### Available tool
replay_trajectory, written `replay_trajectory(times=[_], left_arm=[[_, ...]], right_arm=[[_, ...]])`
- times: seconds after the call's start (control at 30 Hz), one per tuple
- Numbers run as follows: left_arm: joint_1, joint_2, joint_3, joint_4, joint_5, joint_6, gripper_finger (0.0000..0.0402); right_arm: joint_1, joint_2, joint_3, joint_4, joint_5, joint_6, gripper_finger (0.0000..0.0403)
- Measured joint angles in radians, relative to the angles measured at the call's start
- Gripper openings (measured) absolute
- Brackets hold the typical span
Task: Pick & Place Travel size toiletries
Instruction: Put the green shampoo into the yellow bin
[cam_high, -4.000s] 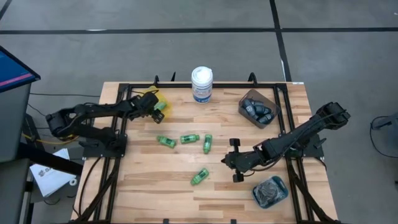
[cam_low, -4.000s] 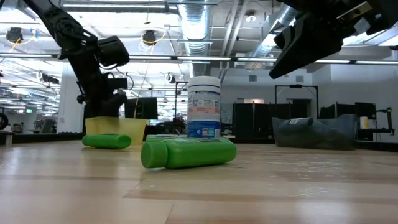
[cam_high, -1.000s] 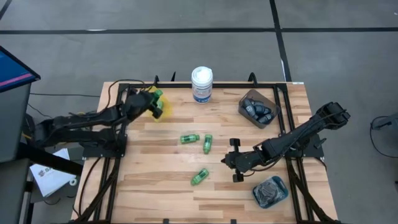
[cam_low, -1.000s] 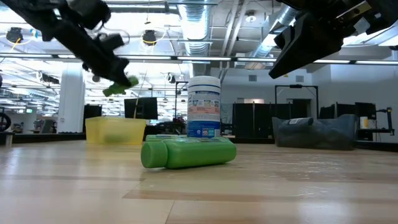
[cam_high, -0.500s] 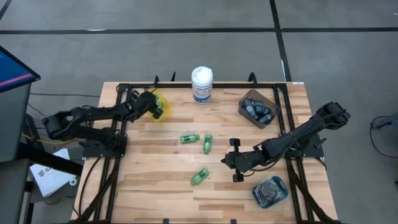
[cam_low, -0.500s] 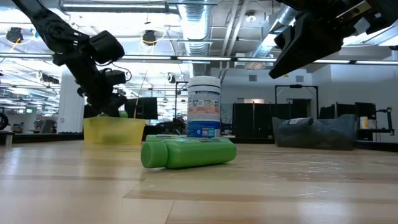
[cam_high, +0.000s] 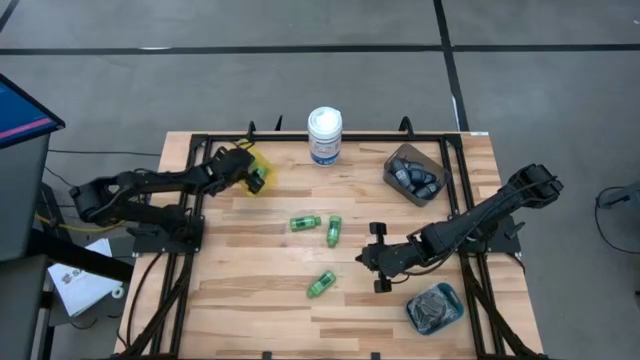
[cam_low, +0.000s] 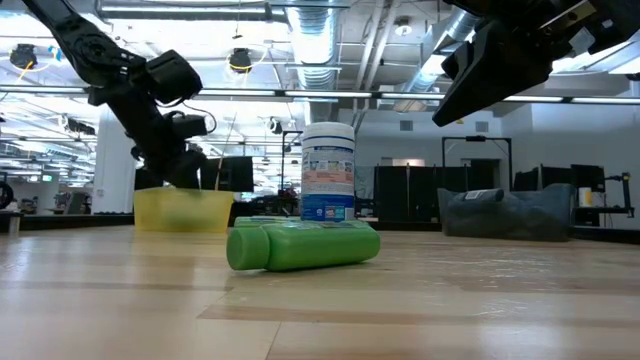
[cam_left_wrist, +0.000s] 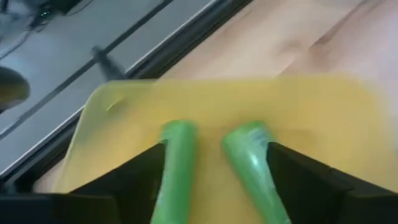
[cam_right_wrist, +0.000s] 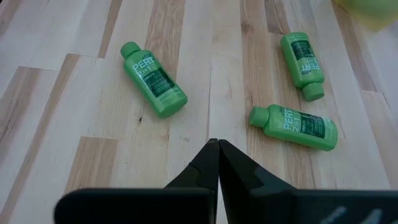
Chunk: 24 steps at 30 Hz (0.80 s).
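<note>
Three green mini bottles lie on their sides mid-table (cam_high: 304, 222) (cam_high: 333, 230) (cam_high: 320, 284); the right wrist view shows them too (cam_right_wrist: 154, 79). My left gripper (cam_high: 250, 174) hangs open over the yellow bin (cam_high: 262, 163) at the far left. Its fingers straddle two green bottles (cam_left_wrist: 177, 168) (cam_left_wrist: 252, 162) lying on the bin's floor (cam_left_wrist: 311, 112). Whether a finger touches either bottle I cannot tell. My right gripper (cam_right_wrist: 217, 149) stays shut and empty above the table, right of the loose bottles (cam_high: 364, 257).
A white tub with a blue label (cam_high: 324, 135) stands at the far edge's middle. A brown bin of dark mini bottles (cam_high: 415, 175) sits far right. A teal bin of dark discs (cam_high: 434, 307) sits near right. Bare wood lies at the near left.
My left gripper has come down toward the yellow bin, tipping further downward, and has let go of the green bottle it held. That bottle has gone from hanging above the bin to lying in it, beside another green bottle.
</note>
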<state>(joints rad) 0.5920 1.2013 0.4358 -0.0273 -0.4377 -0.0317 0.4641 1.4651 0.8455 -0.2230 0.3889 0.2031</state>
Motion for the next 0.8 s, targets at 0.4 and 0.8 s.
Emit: replay_trajectory(times=[0.4, 0.8], left_arm=[[-0.339, -0.162, 0.037, 0.145, 0.300, 0.071, 0.0326], [-0.502, 0.181, 0.037, 0.400, 0.314, 0.103, 0.0321]], right_arm=[[0.001, 0.000, 0.000, 0.000, 0.000, 0.007, 0.0001], [0.001, 0.000, 0.000, 0.000, 0.000, 0.032, 0.0001]])
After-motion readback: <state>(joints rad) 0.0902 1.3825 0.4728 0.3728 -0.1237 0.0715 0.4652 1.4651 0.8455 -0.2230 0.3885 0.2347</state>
